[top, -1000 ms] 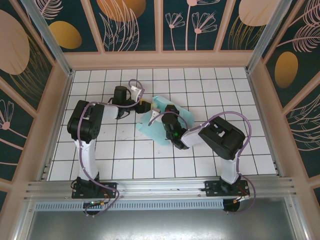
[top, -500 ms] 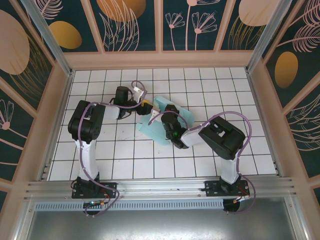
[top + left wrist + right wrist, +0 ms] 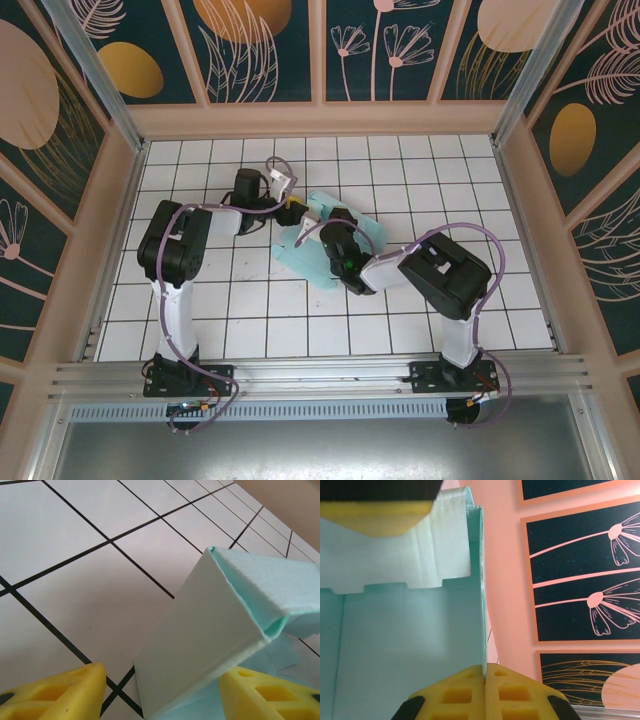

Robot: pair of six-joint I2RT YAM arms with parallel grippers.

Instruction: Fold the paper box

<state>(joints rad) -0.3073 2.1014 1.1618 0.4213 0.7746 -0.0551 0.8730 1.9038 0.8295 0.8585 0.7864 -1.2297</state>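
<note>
The paper box (image 3: 322,250) lies on the white tiled table (image 3: 200,300), slightly beyond the middle, between the two arms. Tiles stretch from it to the peach-framed walls (image 3: 320,120) on every side, with the widest room to the left and right.

The left pincer (image 3: 297,214) sits at the box's far left corner. In its wrist view we see its yellow fingers (image 3: 55,695) apart, and a raised, folded panel of the paper box (image 3: 215,625) stands tilted between them. The left finger is apart from the card. The right one sits just beside the panel's lower edge, and we cannot tell whether it touches.

The right pincer (image 3: 340,226) rests over the middle of the box. In its wrist view the right pincer (image 3: 485,672) has its pads together, clamped on the thin upright edge of a card wall (image 3: 410,645).

The card is thin, matt and pale mint, with a faint grain and sharp creases. One flap (image 3: 395,555) ends in a stepped, notched edge. The pincer pads are yellow, with moulded rectangular recesses. The tiles are smooth, with dark grout lines.
</note>
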